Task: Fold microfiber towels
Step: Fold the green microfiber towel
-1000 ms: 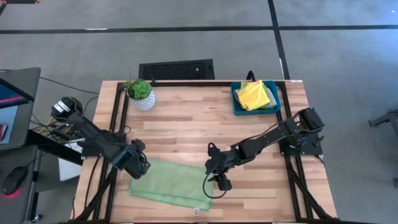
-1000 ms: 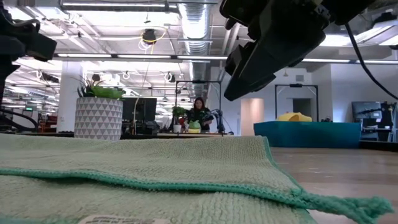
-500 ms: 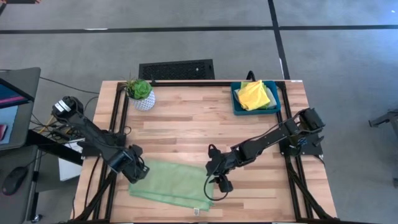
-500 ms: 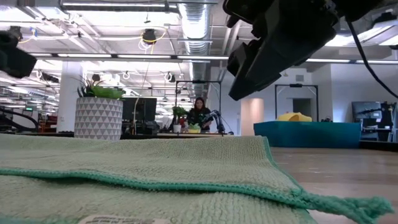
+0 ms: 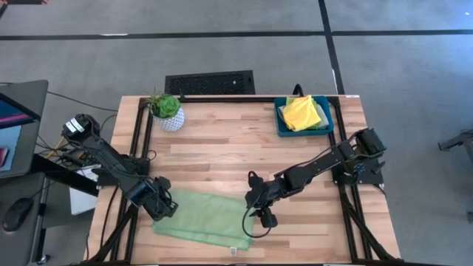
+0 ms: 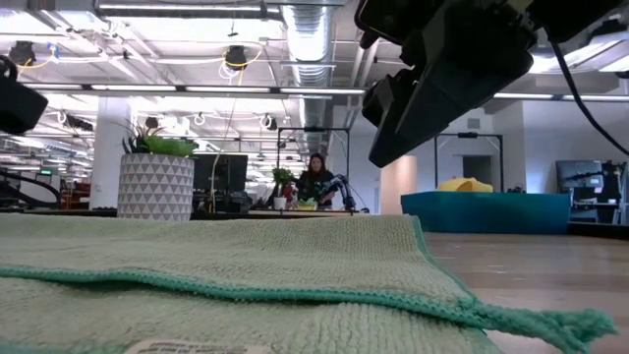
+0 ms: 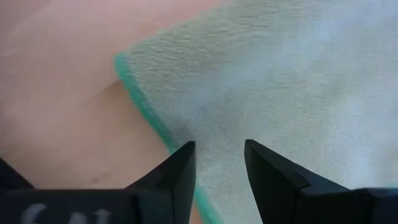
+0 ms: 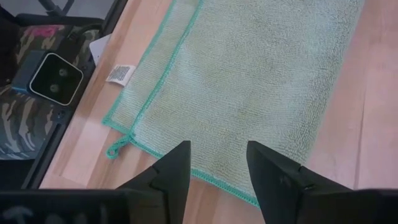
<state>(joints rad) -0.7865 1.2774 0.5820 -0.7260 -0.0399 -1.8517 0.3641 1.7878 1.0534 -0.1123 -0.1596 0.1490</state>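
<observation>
Pale green towel lies folded once at the lower centre of the high frame, flat on the worktop, its tag and corner loop showing at the near edge. Your left tool hangs low over the towel's left corner, fingers a narrow gap apart and holding nothing. Your right tool hovers above the right end, fingers moderately parted, also empty.

The likely trouble from here: the left fingers straddle the teal hem, so a pinch could catch only the top layer, and lifting that would open the fold instead of doubling it. If the two tools lift unevenly, the cloth could skew and the edges would not meet. The right tool sits higher than the left, so it may close on air if it does not descend first. The towel lies near the worktop's front edge, and a drag that way could pull it over.

Your count: one pale green towel laid out, one yellow towel in the teal tray at upper right with a sliver of lime green beside it, one potted plant at upper left, and two arms. A pale grey towel shows in the tray too.
</observation>
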